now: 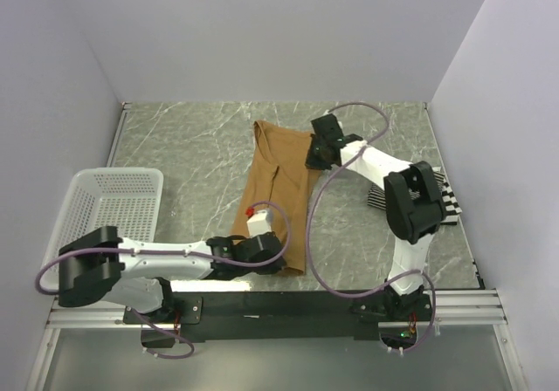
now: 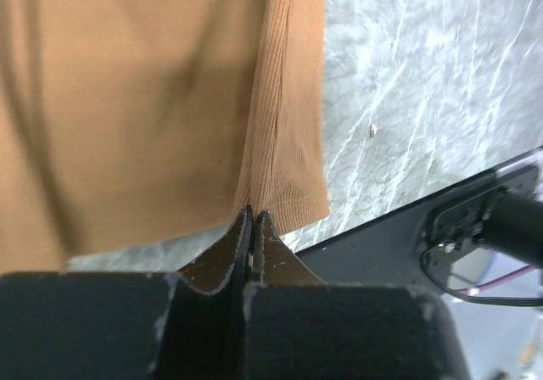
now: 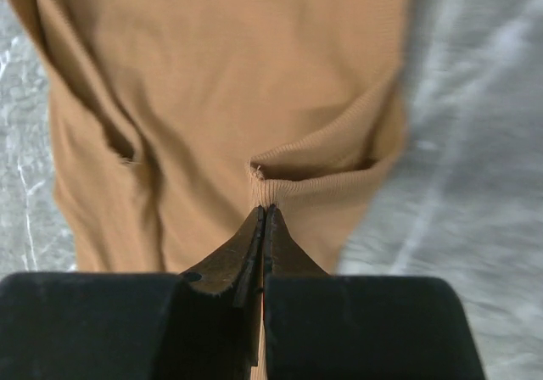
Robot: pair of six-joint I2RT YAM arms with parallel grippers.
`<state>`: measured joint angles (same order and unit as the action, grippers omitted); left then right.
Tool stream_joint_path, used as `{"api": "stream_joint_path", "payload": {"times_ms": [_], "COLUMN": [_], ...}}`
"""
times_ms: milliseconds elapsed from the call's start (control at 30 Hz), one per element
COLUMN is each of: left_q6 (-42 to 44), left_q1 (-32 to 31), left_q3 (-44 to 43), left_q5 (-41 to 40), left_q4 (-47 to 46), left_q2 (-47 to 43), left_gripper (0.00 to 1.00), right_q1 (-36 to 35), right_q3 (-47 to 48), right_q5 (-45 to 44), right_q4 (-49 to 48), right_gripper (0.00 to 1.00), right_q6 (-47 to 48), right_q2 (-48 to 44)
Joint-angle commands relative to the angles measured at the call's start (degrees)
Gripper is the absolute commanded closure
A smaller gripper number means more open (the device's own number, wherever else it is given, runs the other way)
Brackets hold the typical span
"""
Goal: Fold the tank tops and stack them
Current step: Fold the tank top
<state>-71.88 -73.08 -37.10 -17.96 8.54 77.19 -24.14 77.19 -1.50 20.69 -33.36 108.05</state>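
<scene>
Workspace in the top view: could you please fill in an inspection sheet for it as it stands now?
Surface: marble-look table, no spills seen.
Job's things: tan tank top lies lengthwise mid-table; striped top at the right, partly hidden by the right arm.
Clutter: white mesh basket at the left edge; contents cannot be told.
Grippers: left gripper shut on the tan tank top's near hem; right gripper shut on its far ribbed edge.
Cables: purple cable loops from the right arm along the tan tank top's right edge.
Surroundings: white walls on three sides.
</scene>
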Motion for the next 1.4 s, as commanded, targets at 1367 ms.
{"api": "stream_joint_path", "payload": {"times_ms": [1367], "left_q6": [-5.12], "left_q1": [7.6], "left_q3": [3.0], "left_q5": [2.49], "left_q4": [15.72], "left_q2": [-10.83], "left_gripper": [0.73], "right_q1": [-9.35], "right_q3": [28.54], "right_q5": [-4.74], "right_q4": [9.54], "right_gripper": [0.68], "right_q6": [2.34], "right_q2": [17.72]}}
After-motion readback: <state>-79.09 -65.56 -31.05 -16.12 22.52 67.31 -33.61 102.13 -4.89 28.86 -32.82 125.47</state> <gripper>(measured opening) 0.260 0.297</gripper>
